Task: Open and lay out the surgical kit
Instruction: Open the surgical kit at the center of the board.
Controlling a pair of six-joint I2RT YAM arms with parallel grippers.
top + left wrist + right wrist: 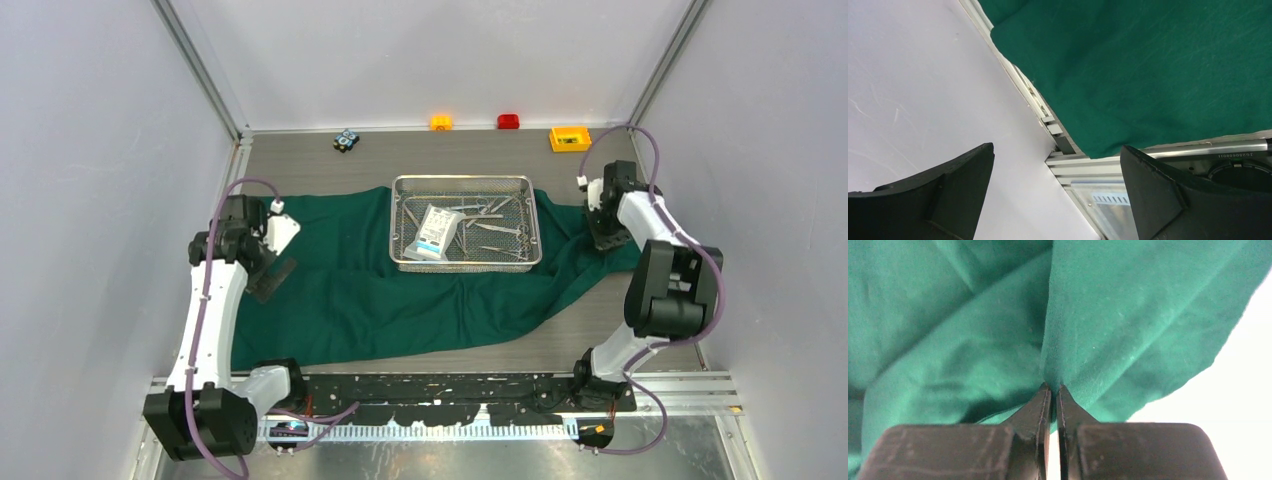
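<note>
Top view, room: pale walls stood on three sides, with metal rails in the corners.
Table [300, 160]: it was grey wood, and a metal strip ran along its near edge.
Green cloth [350, 290]: it lay spread over the middle of the table, wrinkled and bunched on the right side.
Wire tray [465, 262]: it sat on the cloth, toward the back, with a white pouch [437, 233] and thin silver tools [498, 228] inside.
Right gripper [1053, 390]: it was pinched tight on a fold of the cloth at the right edge.
Left gripper [1058, 165]: it was wide open, held nothing, and hung over the cloth's left corner.
Doing it well: I think the right arm should pull the fold out slowly and low, so the cloth goes flat and the tray does not slide.
Back edge: a yellow box [570, 138], a red block [509, 121] and an orange block [441, 122] sat well apart from the cloth.
</note>
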